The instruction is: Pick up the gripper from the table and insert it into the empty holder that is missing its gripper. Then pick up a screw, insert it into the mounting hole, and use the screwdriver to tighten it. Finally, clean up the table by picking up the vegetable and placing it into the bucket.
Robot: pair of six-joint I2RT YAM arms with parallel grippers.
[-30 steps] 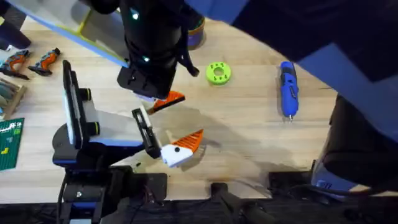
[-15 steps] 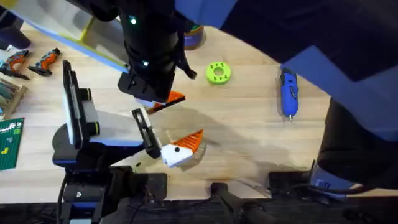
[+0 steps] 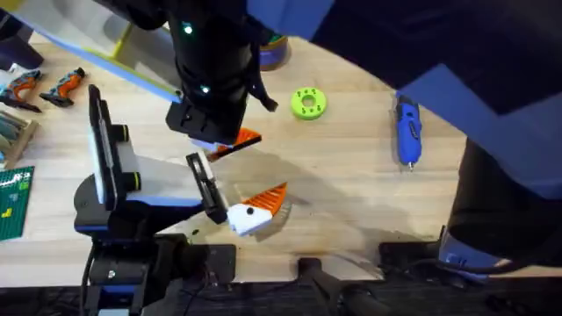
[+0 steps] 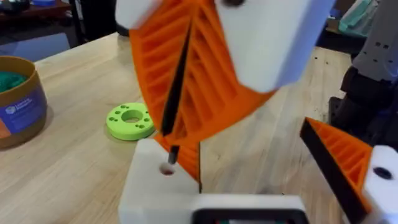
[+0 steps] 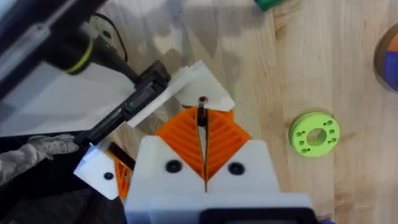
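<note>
The screw [image 5: 202,119] hangs pinched between the right claw's [image 5: 203,134] pads over the holder's [image 4: 155,186] hole, the left claw [image 3: 255,171] spread wide, so tightening with the far-off screwdriver [image 3: 406,132] and binning the vegetable [image 5: 267,4] remain.

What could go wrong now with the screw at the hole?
1. The right claw pinches the thin screw between its pads, with the tip right at the mounting hole in the holder. A slight tilt could make it miss or jam.
2. The screwdriver lies far off on the table. If released unthreaded, the screw might topple out before the screwdriver arrives.
</note>
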